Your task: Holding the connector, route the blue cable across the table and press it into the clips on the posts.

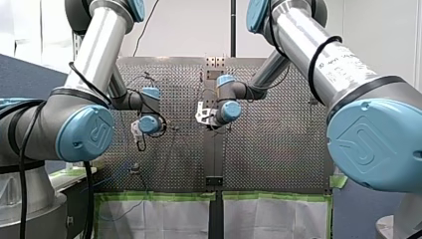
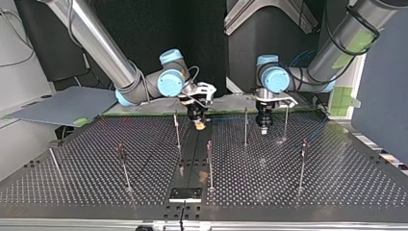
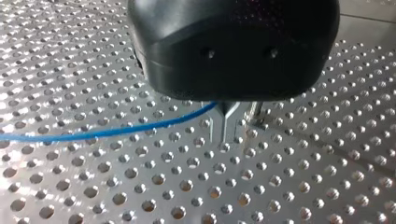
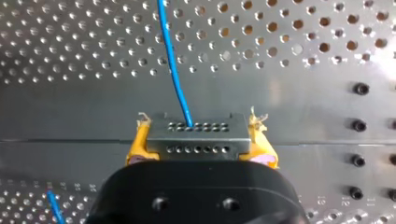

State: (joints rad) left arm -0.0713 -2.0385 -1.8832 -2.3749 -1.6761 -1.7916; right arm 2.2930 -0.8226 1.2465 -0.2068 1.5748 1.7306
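The cable [image 4: 173, 70] is blue, the connector [image 4: 198, 137] grey

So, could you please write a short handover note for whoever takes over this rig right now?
Right gripper: shut on the connector, held just above the table near its middle strip.
Left gripper: shut on the blue cable, close over the table.
Done: connector and cable are in hand.
Left: all the routing; no cable shows in the clips on the posts.

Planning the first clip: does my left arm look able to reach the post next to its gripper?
Likely yes. The left gripper, shut on the blue cable, sits just beside the post, with only bare table between them; the left wrist view hides the post's clip.
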